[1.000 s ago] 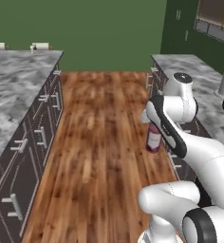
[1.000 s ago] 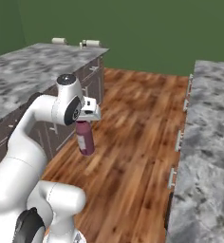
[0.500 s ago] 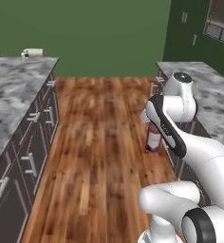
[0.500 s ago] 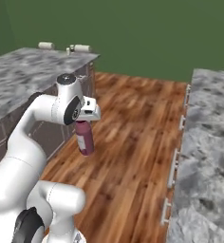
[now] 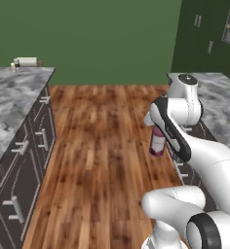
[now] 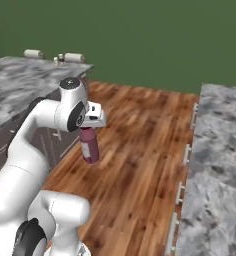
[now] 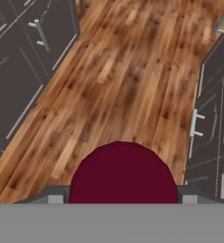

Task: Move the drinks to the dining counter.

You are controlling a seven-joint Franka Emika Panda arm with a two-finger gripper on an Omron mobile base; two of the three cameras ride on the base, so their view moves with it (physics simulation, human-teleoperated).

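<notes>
My gripper point(image 5: 155, 127) is shut on a dark red drink point(image 5: 157, 144) with a pale band around its middle. It hangs upright in the air above the wooden floor, in the aisle between two counters. From the right side the same drink point(image 6: 89, 146) hangs below the gripper point(image 6: 90, 129). In the hand view its round dark red top point(image 7: 123, 173) sits between my fingertips point(image 7: 54, 195). The dining counter point(image 5: 9, 107), marble-topped with handled drawers, runs along the left, apart from the drink; in the right base view its top point(image 6: 20, 80) lies at the far left.
A second marble counter point(image 5: 219, 104) lines the right side of the aisle point(image 6: 220, 145). A paper towel roll point(image 5: 25, 62) lies at the far end of the left counter. The wooden floor point(image 5: 102, 141) between the counters is open, ending at a green wall.
The whole picture has shifted, so the base has driven on along the aisle. The drink stays in my gripper at the same height.
</notes>
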